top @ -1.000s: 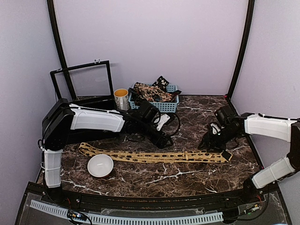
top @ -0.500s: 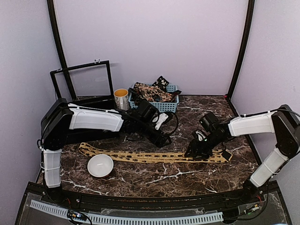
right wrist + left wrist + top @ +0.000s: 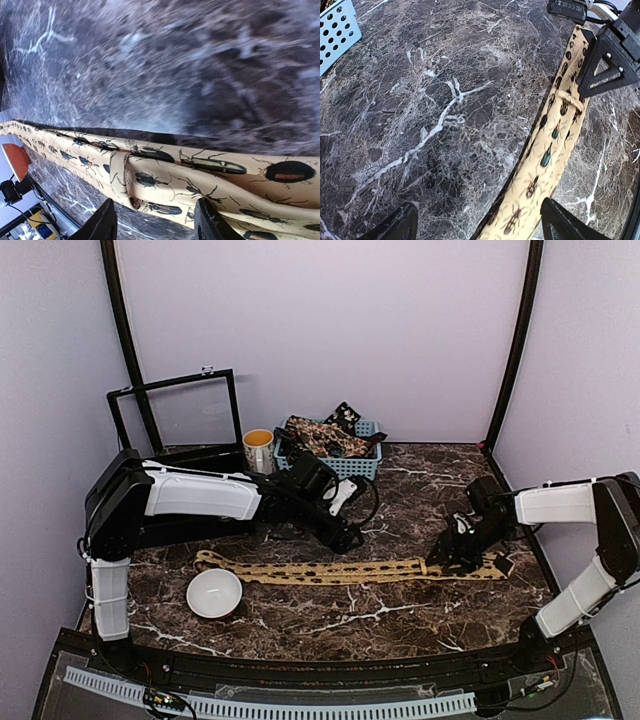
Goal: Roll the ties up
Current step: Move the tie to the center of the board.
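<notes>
A pale blue plastic basket (image 3: 362, 466), its wall punched with round holes, sat at the back of the desk (image 3: 410, 490) and held a heap of dark ties (image 3: 320, 437) with pale prints. Beside it stood a white mug (image 3: 259, 452), yellow-orange inside; whether that was a filling could not be told. A white bowl (image 3: 214, 592) stood just below the left end of the tie (image 3: 340, 571).

That mustard tie lay flat as a long strip across the dark, white-veined marble. From above its print read only as dark spots; the wrist views showed beetles, some teal, some red-marked.

The left jaws, on the left arm (image 3: 205, 497), stood wide apart over the desk above the middle of the strip, holding nothing. The right jaws, on the right arm (image 3: 555, 505), were part open over the cloth near the tie's right end.
</notes>
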`<state>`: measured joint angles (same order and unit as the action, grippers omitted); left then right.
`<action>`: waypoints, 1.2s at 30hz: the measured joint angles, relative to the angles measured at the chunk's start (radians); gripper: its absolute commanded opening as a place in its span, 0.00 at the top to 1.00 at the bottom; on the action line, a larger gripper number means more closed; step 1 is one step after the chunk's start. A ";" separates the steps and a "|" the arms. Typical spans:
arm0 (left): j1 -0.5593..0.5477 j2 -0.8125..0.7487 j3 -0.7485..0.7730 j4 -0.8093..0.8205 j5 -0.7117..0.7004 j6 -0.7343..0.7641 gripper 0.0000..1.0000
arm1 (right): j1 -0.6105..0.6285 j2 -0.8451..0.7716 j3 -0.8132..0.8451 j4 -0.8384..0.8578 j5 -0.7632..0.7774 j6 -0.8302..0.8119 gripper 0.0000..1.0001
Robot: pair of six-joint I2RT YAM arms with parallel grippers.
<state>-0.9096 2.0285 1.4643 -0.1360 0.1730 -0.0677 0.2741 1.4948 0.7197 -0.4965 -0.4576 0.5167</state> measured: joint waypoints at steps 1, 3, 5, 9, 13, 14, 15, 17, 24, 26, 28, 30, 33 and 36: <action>0.000 0.000 0.000 0.000 -0.002 0.000 0.12 | -0.016 0.002 0.005 -0.009 0.001 -0.012 0.46; 0.000 0.000 0.000 0.000 -0.003 0.000 0.12 | -0.035 0.011 0.022 -0.032 0.006 -0.031 0.47; 0.003 0.000 0.000 0.000 -0.005 0.000 0.12 | -0.040 0.021 0.046 -0.056 0.022 -0.050 0.48; 0.003 0.000 0.000 -0.002 -0.007 0.001 0.12 | -0.040 0.021 0.093 -0.105 0.050 -0.075 0.51; 0.004 0.000 0.000 -0.005 -0.010 0.001 0.09 | -0.009 -0.036 0.105 -0.113 0.041 -0.057 0.55; 0.004 0.000 0.000 -0.007 -0.011 0.001 0.09 | 0.010 -0.050 0.105 -0.111 0.032 -0.047 0.56; 0.004 0.000 0.000 -0.008 -0.011 0.001 0.08 | 0.029 -0.061 0.104 -0.107 0.026 -0.037 0.57; 0.005 0.000 0.000 -0.008 -0.013 0.001 0.08 | 0.077 -0.071 0.100 -0.089 0.011 -0.005 0.57; 0.005 0.000 0.000 -0.009 -0.012 0.000 0.07 | 0.183 0.018 0.102 0.002 -0.029 0.081 0.58; 0.005 0.000 0.000 -0.011 -0.013 0.000 0.07 | 0.194 0.057 0.104 0.021 -0.031 0.088 0.58; 0.005 0.000 0.000 -0.013 -0.014 0.000 0.07 | 0.197 0.092 0.104 0.032 -0.030 0.091 0.58; 0.005 0.000 0.000 -0.016 -0.017 0.000 0.07 | 0.195 0.118 0.103 0.034 -0.023 0.090 0.58; 0.005 0.000 0.000 -0.016 -0.024 0.000 0.07 | 0.167 0.120 0.094 0.038 -0.022 0.080 0.58; 0.005 0.000 0.000 -0.017 -0.032 -0.002 0.05 | 0.108 0.098 0.071 0.038 -0.022 0.056 0.58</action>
<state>-0.9047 2.0285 1.4639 -0.1528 0.1413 -0.0696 0.3817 1.5929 0.7906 -0.4583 -0.4797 0.5724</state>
